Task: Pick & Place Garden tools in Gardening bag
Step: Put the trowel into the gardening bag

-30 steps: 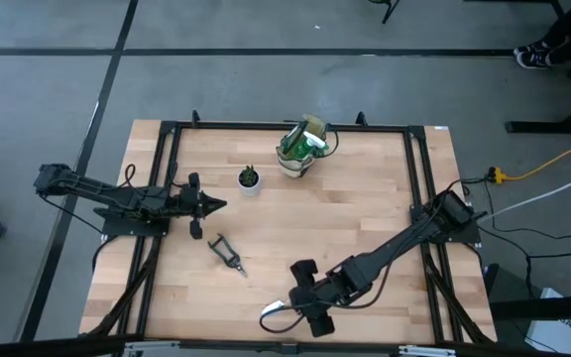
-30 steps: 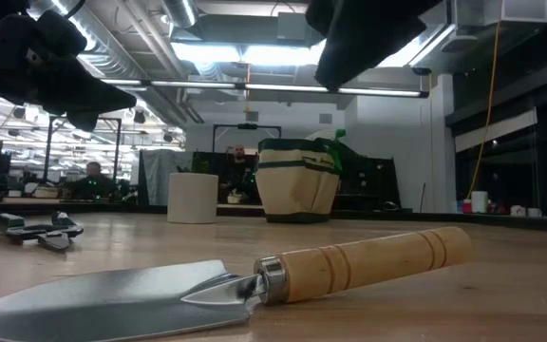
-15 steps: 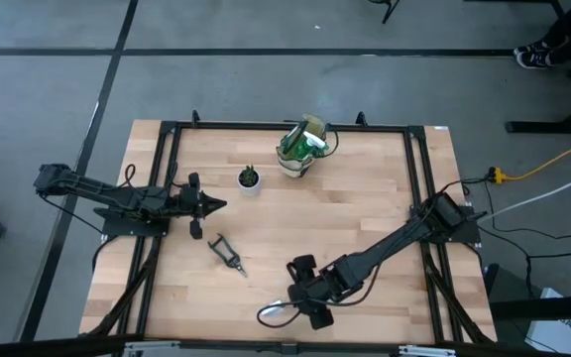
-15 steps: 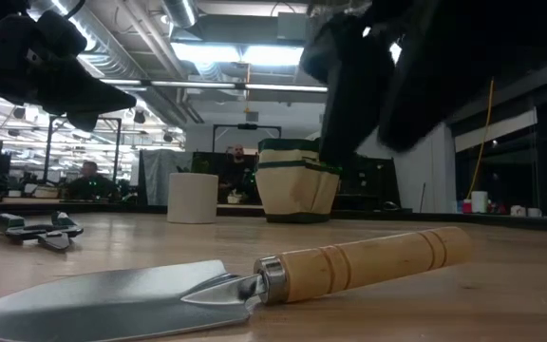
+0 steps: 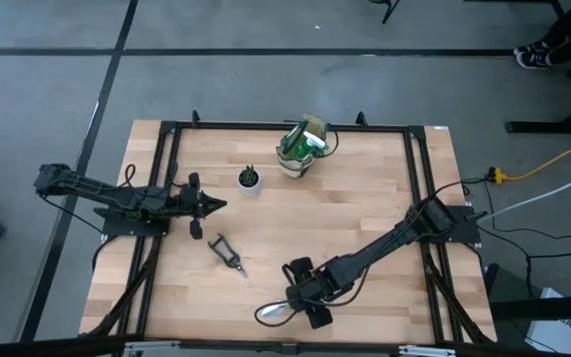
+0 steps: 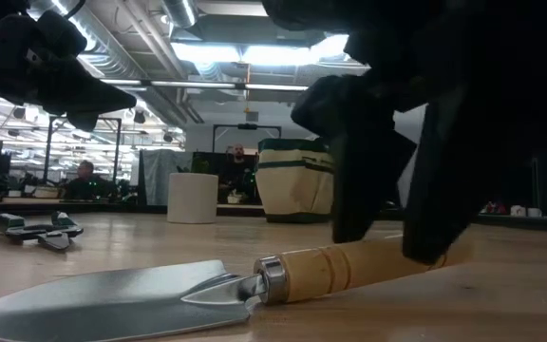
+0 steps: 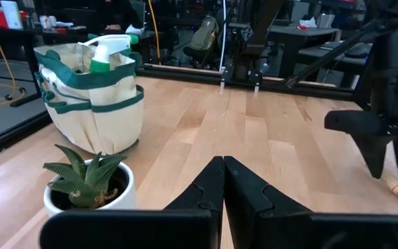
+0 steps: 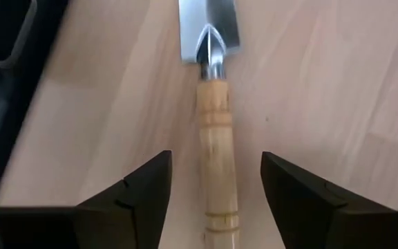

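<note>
A silver trowel with a wooden handle lies flat on the table near its front edge. My right gripper is open and low over it, one finger on each side of the handle, with gaps showing in the right wrist view. Green-handled pruning shears lie flat left of centre. The tan bag with green trim stands at the far middle, with the green spray bottle upright inside it. My left gripper is shut and empty at the table's left.
A small green plant in a white pot stands left of the bag, just beyond my left gripper. Bare wood lies between the trowel and the bag. Black frame rails run along the table's sides.
My right gripper has come down and a little toward the table's left edge, from above the trowel until its open fingers stand on either side of the wooden handle. The trowel has stayed in place.
</note>
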`<state>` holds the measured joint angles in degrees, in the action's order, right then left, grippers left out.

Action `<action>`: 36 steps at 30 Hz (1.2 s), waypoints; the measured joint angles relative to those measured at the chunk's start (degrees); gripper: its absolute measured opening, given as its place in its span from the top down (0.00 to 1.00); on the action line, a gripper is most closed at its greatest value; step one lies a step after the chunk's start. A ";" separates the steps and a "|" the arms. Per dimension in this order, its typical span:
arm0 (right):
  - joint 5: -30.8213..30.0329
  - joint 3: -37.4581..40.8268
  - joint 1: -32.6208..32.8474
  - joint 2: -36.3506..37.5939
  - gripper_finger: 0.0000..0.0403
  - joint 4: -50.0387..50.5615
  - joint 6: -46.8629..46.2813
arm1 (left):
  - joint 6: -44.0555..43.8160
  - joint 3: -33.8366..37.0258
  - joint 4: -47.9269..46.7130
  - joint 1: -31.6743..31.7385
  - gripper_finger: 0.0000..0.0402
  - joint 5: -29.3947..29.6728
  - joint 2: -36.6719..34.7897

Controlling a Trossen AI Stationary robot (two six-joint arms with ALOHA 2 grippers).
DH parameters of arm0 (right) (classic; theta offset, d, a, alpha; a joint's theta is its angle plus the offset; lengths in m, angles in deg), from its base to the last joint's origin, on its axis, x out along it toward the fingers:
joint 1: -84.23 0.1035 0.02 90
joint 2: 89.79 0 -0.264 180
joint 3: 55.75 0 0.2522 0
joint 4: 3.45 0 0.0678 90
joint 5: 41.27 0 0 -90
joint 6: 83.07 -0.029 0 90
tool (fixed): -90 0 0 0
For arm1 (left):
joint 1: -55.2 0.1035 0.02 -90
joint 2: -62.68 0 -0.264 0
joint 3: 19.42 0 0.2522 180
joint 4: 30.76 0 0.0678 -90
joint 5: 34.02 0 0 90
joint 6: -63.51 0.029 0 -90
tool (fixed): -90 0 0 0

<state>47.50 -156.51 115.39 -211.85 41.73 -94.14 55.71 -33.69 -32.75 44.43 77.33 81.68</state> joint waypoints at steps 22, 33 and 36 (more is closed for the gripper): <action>3.03 -0.01 0.04 -1.26 0.81 -0.57 -2.32 | 0.00 0.02 0.00 -0.01 0.99 0.00 0.00; 7.84 -0.01 -0.33 -1.26 0.84 -2.00 -10.85 | 0.00 0.01 0.00 0.00 0.99 0.00 0.00; 10.44 -0.03 -0.56 -1.26 0.84 -2.33 -11.41 | 0.00 0.00 0.00 -0.02 0.99 0.00 0.00</action>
<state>57.94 -156.54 114.83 -213.12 39.40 -105.55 55.71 -33.69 -32.75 44.42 77.33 81.68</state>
